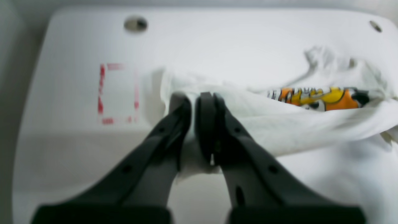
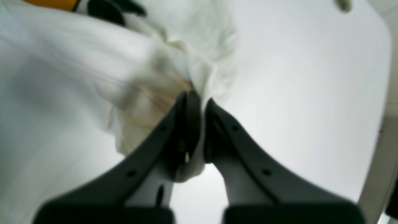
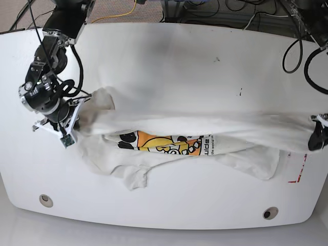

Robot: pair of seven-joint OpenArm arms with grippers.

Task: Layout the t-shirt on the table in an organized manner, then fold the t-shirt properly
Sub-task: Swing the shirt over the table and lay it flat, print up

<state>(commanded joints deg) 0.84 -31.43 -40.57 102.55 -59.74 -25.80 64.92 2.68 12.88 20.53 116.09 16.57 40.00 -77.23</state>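
Glossy white table (image 3: 169, 56) fills pretty much the whole base view, with the t-shirt (image 3: 230, 125) stretched across it between the two grippers. Its upper layer is pulled taut in a long band, and the orange-and-yellow flower print (image 3: 164, 142) peeks out from under that band, with a looser flap of fabric lying on the table below it. The right gripper (image 2: 199, 99) has its jaws pinched nearly together on a bunched wad of the t-shirt (image 2: 149, 84), cloth fanning out away from the tips. The left gripper (image 1: 199, 98) is clamped the same way on the other end of the t-shirt (image 1: 279, 124), fabric squeezed between the jaws. Just past and to one side of those jaws sits a red-outlined tape mark (image 1: 118, 93), then a grey grommet hole (image 1: 135, 24) further out.
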